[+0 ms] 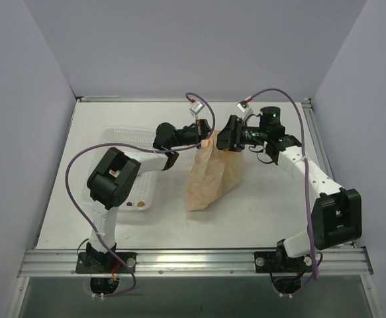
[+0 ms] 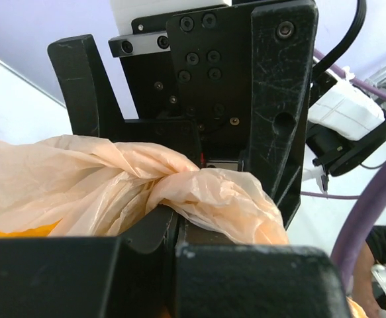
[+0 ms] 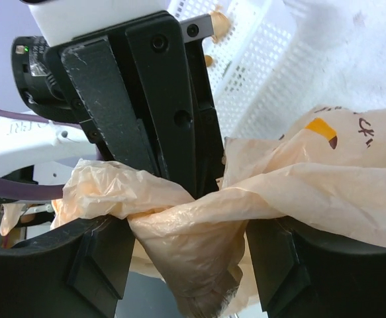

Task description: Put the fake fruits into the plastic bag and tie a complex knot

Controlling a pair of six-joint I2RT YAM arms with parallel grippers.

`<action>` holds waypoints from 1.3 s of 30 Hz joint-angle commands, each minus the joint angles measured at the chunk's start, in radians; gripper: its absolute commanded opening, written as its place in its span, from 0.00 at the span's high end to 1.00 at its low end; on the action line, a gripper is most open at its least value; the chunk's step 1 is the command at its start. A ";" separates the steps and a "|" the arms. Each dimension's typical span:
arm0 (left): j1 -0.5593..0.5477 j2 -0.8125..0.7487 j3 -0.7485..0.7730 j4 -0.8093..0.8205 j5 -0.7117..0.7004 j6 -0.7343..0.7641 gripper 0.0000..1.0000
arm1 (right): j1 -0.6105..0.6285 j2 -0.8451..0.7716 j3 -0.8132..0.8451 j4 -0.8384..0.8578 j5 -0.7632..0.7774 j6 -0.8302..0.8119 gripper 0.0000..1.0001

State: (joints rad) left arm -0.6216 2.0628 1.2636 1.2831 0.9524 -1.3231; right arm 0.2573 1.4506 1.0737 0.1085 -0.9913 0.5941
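Observation:
The peach-orange plastic bag point(image 1: 212, 175) stands bulging at mid-table, its top gathered between both grippers. My left gripper point(image 1: 206, 134) is shut on a twisted strip of the bag's top point(image 2: 206, 192); its jaws point(image 2: 173, 228) are pressed together. My right gripper point(image 1: 224, 140) faces it, open, with its fingers wide apart on either side of a bunched piece of the bag point(image 3: 199, 238). The right gripper's midpoint shows in its wrist view point(image 3: 193, 258). The fake fruits are hidden inside the bag. Only a yellow patch point(image 2: 14, 230) shows through the film.
A white mesh tray point(image 1: 123, 142) lies left of the bag under the left arm, with small brown bits point(image 1: 134, 203) at its near end. The tray also shows in the right wrist view point(image 3: 272, 59). Grey walls enclose the table on three sides.

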 commanded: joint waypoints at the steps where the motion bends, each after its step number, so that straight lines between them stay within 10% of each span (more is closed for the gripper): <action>1: -0.013 -0.021 0.050 0.182 0.037 0.015 1.00 | 0.007 0.056 0.117 0.178 0.031 0.068 0.38; 23: 0.020 0.023 -0.082 0.176 0.046 0.032 1.00 | -0.134 -0.039 0.085 -0.421 -0.046 -0.410 0.33; 28: 0.016 0.025 -0.076 0.173 0.037 0.018 1.00 | -0.145 -0.088 0.025 -0.409 -0.076 -0.500 0.53; 39: 0.007 0.007 -0.092 0.136 0.014 -0.013 1.00 | -0.121 -0.222 -0.268 0.104 -0.018 -0.432 0.42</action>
State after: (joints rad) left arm -0.6079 2.0808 1.1488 1.2961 0.9791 -1.3258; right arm 0.1196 1.2808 0.8322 0.0265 -1.0264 0.1654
